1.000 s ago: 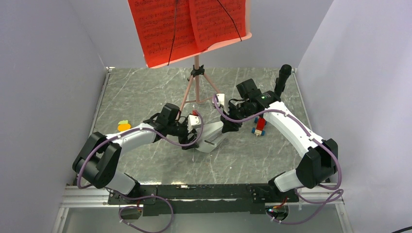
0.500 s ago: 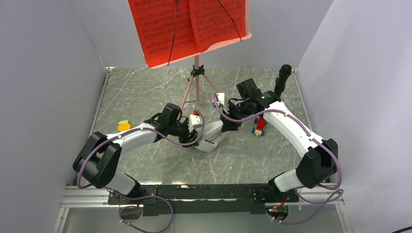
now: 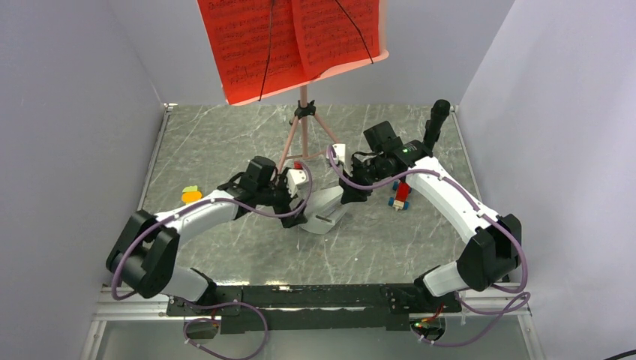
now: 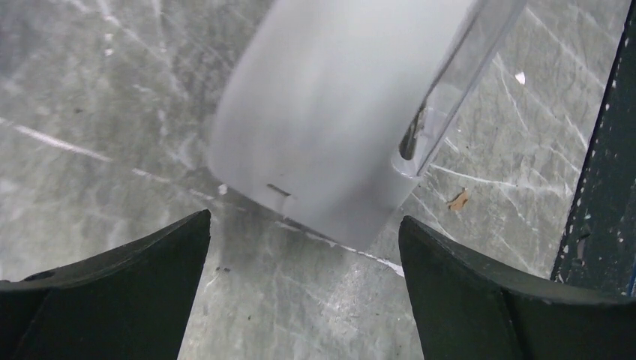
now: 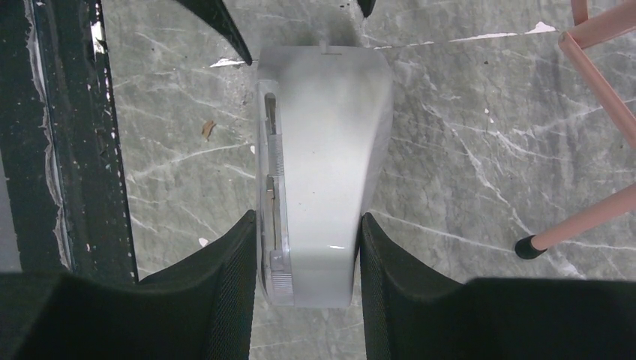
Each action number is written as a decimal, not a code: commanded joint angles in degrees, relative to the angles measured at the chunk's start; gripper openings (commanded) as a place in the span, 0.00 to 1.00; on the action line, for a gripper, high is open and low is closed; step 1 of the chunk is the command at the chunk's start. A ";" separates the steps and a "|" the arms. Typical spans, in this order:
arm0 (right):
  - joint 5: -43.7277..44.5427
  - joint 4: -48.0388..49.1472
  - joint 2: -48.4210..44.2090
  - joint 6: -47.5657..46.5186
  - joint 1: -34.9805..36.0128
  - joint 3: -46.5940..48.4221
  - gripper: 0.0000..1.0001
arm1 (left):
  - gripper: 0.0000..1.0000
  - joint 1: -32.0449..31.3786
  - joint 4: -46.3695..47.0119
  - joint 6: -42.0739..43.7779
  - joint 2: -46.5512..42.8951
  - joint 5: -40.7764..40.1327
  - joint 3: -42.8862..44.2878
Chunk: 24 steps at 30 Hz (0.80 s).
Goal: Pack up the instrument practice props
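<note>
The metronome (image 3: 324, 212) is held tilted above the middle of the surface (image 3: 225, 142), between the two arms. It looks like a hollow, hard plastic shell: light, stiff, and glossy enough to slip under a loose pinch. The clear front panel and the slim pendulum along one face are, I judge, the fragile part.

The right hand (image 5: 307, 225) is clamped across the narrower end with a finger pressed on each flank, one of them on that panel's side. This seems a workable hold (though the taper could let a slack grip slide off toward the thin tip). The left hand (image 4: 304, 225) stands spread wide at the broad base, both fingers clear of the shell and grasping nothing.

Room is tight behind. The pink music stand (image 3: 304, 127) has its tripod legs just beyond the metronome, with one rubber foot near the right hand's fingers. Its desk carries the red sheet-music pages (image 3: 285, 41) high at the back. A knock to a leg would likely rock the whole stand.

The toy blocks (image 3: 401, 195) sit just beside the right arm, and pale walls (image 3: 75, 112) close in three sides. The freest path is probably straight up, or toward the near side, short of the dark rail (image 3: 300, 296).
</note>
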 commanded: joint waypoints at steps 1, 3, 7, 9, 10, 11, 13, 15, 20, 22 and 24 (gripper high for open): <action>0.44 -3.27 0.83 -0.78 2.59 1.95 0.09 | 0.99 2.04 -4.38 -5.66 -5.20 -2.89 3.71; 1.25 -3.56 1.27 -1.77 4.42 2.49 0.16 | 0.99 2.86 -7.92 -6.87 -6.27 -3.11 5.47; 3.41 -3.60 2.79 -3.32 8.99 3.30 0.30 | 0.99 3.87 -10.77 -7.34 -10.22 -3.75 5.76; 4.18 -3.17 3.81 -3.25 10.49 3.82 0.38 | 0.99 4.05 -11.64 -6.21 -11.97 -4.89 5.28; 4.36 -3.02 4.31 -3.12 10.79 4.12 0.41 | 0.99 4.32 -11.96 -5.59 -12.67 -5.49 4.94; 4.44 -2.97 4.80 -3.03 10.94 4.48 0.43 | 0.99 4.80 -12.11 -5.11 -13.28 -5.91 4.59; 4.70 -2.73 5.70 -2.79 11.10 5.11 0.45 | 0.99 6.50 -11.88 -4.84 -14.37 -6.13 3.88; 4.92 -2.61 6.48 -2.59 11.20 5.74 0.48 | 0.99 8.18 -11.36 -5.10 -14.83 -5.97 3.26; 4.88 -2.79 8.08 -2.56 12.09 7.12 0.53 | 0.99 11.13 -9.45 -5.71 -15.54 -4.26 2.91; 5.08 -2.58 8.56 -2.47 12.56 7.23 0.55 | 0.99 11.59 -9.28 -5.81 -15.54 -4.03 3.07; 5.35 -2.16 9.05 -2.05 13.08 7.23 0.58 | 0.99 11.68 -9.29 -5.61 -15.62 -3.98 3.05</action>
